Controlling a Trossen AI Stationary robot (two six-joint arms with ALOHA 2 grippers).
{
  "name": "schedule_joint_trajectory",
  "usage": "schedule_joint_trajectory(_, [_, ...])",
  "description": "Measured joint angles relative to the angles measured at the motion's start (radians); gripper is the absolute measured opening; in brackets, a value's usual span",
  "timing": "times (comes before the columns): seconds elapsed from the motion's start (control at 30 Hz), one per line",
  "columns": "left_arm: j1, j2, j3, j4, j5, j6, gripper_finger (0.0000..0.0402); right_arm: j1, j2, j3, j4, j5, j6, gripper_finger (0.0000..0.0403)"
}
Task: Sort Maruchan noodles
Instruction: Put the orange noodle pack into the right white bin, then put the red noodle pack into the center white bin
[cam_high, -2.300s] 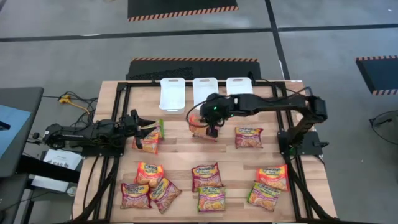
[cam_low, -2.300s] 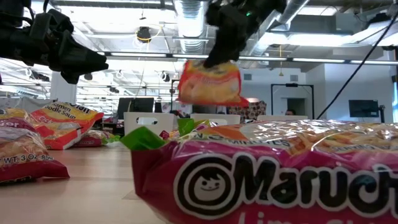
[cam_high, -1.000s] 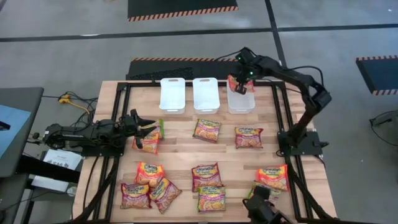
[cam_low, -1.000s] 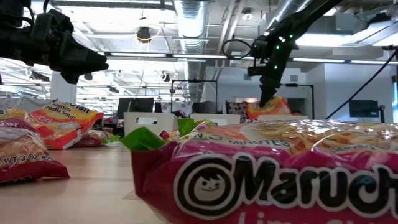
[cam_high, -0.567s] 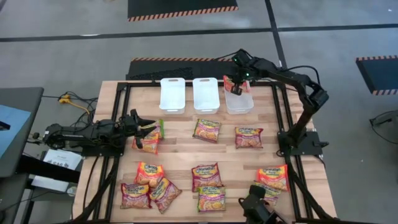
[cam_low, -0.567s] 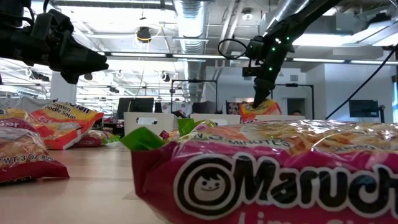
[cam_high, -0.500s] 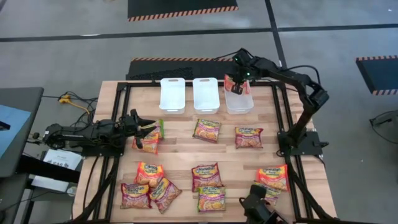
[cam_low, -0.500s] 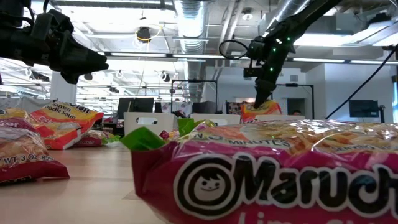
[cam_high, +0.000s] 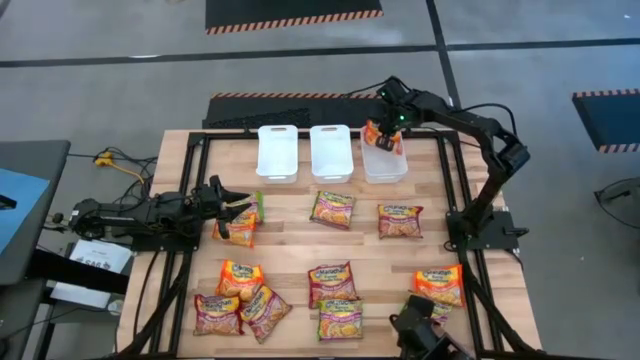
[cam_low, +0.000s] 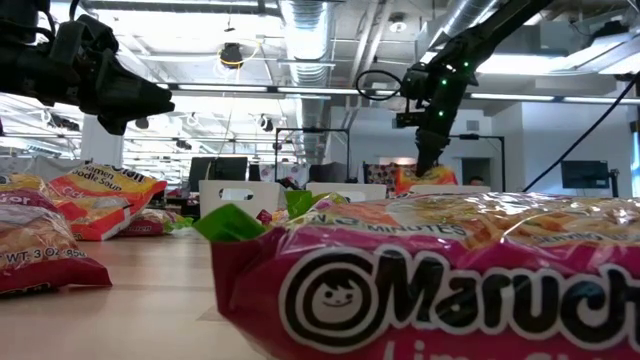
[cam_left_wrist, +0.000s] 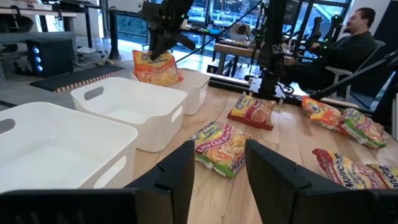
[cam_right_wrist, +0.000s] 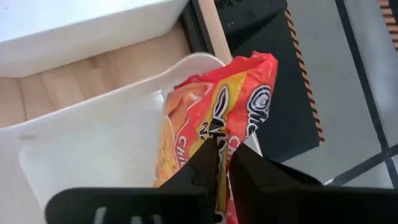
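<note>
Item: glossy flat orange ramen pkt, crinkled, upright over rightmost white plastic bin. R gripper above, fingers pinched on its top edge. L gripper fingers apart, nothing held, hovering by table's left side.

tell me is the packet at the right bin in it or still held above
Partly in: the packet hangs upright, pinched by the right gripper, its lower end inside the right bin.
</note>
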Motion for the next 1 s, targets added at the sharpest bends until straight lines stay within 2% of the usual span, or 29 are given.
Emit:
schedule_joint_trajectory(0.4, [0.0, 0.0, 0.0, 0.0, 0.003, 0.0, 0.013, 0.001, 0.0, -0.002, 0.004, 0.006, -0.015, 0.0063])
schedule_joint_trajectory(0.8, [0.0, 0.0, 0.0, 0.0, 0.002, 0.0, 0.013, 0.022, -0.001, -0.002, 0.002, 0.058, -0.039, 0.0146])
schedule_joint_trajectory(1.0, [0.0, 0.0, 0.0, -0.006, 0.011, 0.022, 0.013, 0.045, -0.001, -0.002, 0.003, 0.119, -0.039, 0.0167])
